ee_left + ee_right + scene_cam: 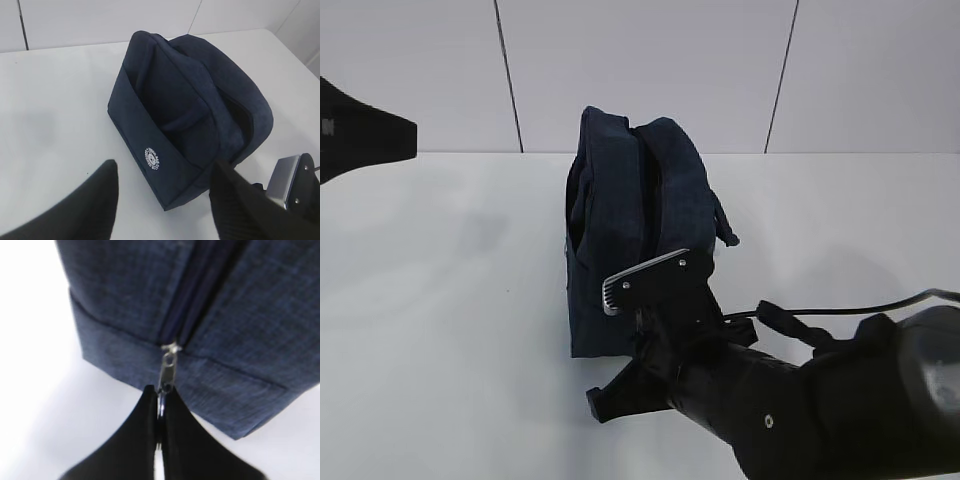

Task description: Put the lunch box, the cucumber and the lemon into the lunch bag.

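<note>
My right end effector (pixel 160 412) is pinched tight on the silver zipper pull (pixel 167 372) at the near end of the lunch bag (pixel 630 235), which stands upright on the white worktop (pixel 440 330). My left end effector (pixel 165 200) hovers above and beside the bag with its two dark fingers (pixel 235 205) spread wide and holding nothing. On the side pocket of the bag I see a small round white logo (pixel 152 160).
</note>
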`<control>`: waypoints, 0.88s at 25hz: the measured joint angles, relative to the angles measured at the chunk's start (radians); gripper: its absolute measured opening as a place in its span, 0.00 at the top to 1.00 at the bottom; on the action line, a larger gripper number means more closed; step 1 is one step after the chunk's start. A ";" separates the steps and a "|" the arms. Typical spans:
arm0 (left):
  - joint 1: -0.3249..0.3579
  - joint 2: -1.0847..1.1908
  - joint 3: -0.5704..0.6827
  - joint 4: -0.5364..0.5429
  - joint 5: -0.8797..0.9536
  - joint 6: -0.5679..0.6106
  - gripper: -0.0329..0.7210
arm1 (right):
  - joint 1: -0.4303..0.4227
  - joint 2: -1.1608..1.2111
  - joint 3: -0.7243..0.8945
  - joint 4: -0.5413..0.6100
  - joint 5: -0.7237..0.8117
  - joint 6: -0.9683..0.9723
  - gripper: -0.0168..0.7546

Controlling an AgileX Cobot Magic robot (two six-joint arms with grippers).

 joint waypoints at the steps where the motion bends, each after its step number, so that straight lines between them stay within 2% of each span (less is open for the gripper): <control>1: 0.000 0.000 0.000 0.000 0.000 0.000 0.42 | 0.000 -0.010 0.000 0.004 0.013 0.000 0.95; 6: 0.000 0.000 0.000 0.000 0.000 0.000 0.42 | 0.000 -0.045 0.000 0.043 0.074 -0.028 0.95; 19: 0.000 0.000 0.000 0.000 0.002 0.000 0.42 | -0.002 -0.166 0.000 0.431 0.229 -0.471 0.95; 22: 0.000 0.000 0.000 0.000 0.002 0.000 0.42 | -0.002 -0.191 0.000 0.467 0.236 -0.546 0.95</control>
